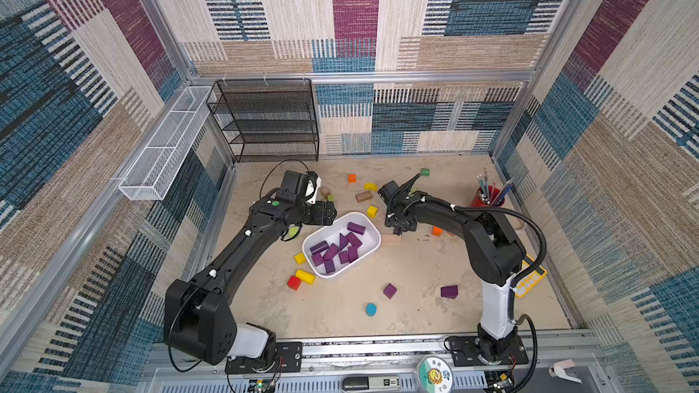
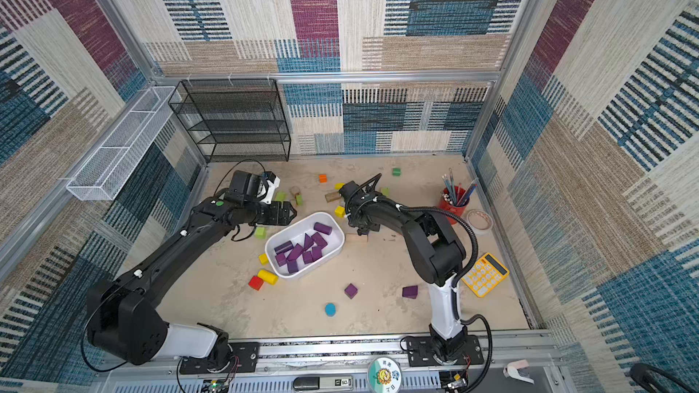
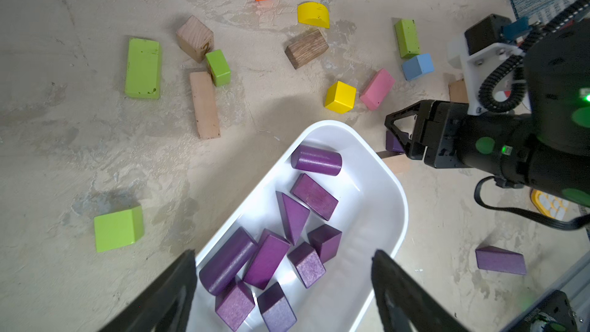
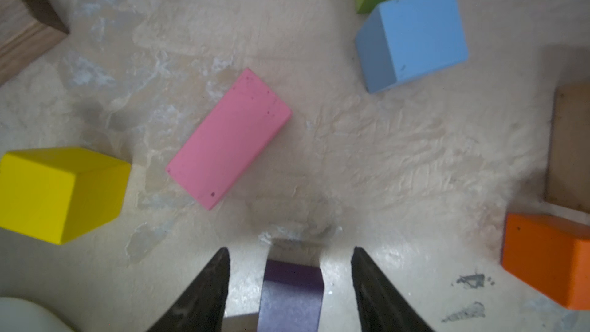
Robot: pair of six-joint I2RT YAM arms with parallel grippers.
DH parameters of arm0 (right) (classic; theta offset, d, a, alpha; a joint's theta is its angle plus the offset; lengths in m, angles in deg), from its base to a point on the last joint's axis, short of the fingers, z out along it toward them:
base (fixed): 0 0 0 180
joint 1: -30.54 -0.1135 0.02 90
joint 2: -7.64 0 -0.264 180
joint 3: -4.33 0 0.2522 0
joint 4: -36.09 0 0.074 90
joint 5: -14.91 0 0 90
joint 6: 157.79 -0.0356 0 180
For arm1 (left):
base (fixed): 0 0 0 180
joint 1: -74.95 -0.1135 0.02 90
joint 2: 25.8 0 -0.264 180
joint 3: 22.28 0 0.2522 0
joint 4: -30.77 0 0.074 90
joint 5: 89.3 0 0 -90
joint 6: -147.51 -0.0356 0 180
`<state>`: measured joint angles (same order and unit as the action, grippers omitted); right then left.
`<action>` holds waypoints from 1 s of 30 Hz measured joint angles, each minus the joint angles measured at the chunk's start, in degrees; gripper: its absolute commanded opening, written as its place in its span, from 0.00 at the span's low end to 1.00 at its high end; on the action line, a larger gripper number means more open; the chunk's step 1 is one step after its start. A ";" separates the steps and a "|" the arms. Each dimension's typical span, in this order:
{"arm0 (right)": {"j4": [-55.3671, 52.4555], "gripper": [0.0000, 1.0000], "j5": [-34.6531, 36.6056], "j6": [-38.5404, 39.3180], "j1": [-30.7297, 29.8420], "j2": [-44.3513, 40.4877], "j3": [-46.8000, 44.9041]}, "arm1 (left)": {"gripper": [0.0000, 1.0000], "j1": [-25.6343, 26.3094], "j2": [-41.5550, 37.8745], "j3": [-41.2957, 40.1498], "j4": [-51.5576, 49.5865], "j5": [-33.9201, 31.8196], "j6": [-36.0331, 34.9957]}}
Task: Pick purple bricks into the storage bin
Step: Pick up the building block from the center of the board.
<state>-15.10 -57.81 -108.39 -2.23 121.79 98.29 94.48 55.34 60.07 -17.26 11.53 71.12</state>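
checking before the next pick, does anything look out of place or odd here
One thing: a purple block stands between the open jaws of the right gripper, outside the white bin, and seems to rest on the table just behind a pale wooden bar. Nothing looks spilled or damaged.

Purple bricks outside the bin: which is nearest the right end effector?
The purple brick between the fingers of the right end effector; the purple cube and purple block lie far off.
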 measured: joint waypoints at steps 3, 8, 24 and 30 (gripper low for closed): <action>0.48 0.56 -0.55 0.11 0.00 0.13 -1.05 | 0.87 0.00 -0.22 0.00 0.00 0.02 0.00; 1.55 0.50 -1.70 0.09 0.00 0.35 -2.32 | 0.87 0.04 -0.24 -0.02 0.00 0.00 0.00; 2.95 0.33 -1.84 -0.11 -0.09 -2.14 -4.46 | 0.87 0.04 -0.48 -0.02 0.02 -0.02 -0.04; 2.32 0.33 -1.66 -0.11 -0.09 -3.39 -4.37 | 0.87 0.09 -0.46 -0.02 0.04 -0.17 -0.07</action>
<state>-12.78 -59.47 -108.50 -2.32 118.40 93.92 94.57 54.88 60.05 -17.21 11.35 71.05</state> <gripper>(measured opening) 0.331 0.869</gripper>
